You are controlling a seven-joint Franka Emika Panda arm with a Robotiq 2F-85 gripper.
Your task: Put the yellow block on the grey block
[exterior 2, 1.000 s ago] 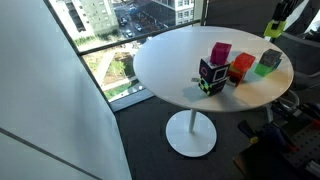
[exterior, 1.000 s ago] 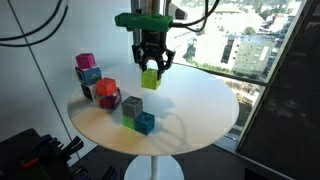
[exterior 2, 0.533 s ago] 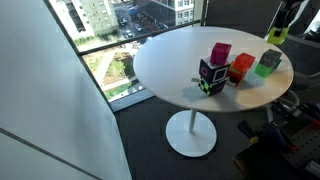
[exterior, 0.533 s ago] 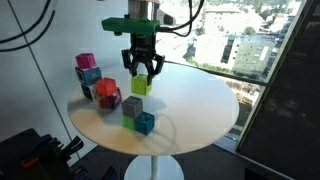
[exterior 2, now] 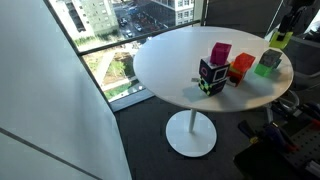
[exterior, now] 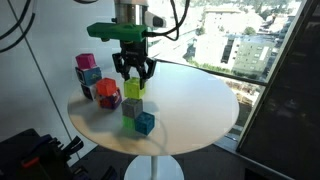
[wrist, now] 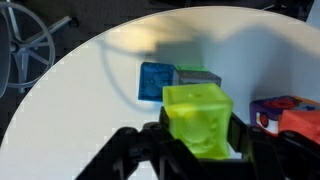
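Currently my gripper [exterior: 134, 80] is clamped on the yellow block [exterior: 134, 89], which it holds directly over the grey block [exterior: 131, 104] on the round white table [exterior: 200, 100]. I cannot tell whether the two blocks touch. In the wrist view, a blue cube [wrist: 155, 82] lies just beyond the yellow block.

In an exterior view the gripper [exterior: 133, 84], clamped on the yellow block [exterior: 134, 90], is farther toward 8 o'clock than a second ago. It is lower, and the cube now hangs just above the grey block [exterior: 130, 104] instead of off toward 2 o'clock. In an exterior view the yellow block [exterior 2: 277, 40] sits lower, toward 5 o'clock.
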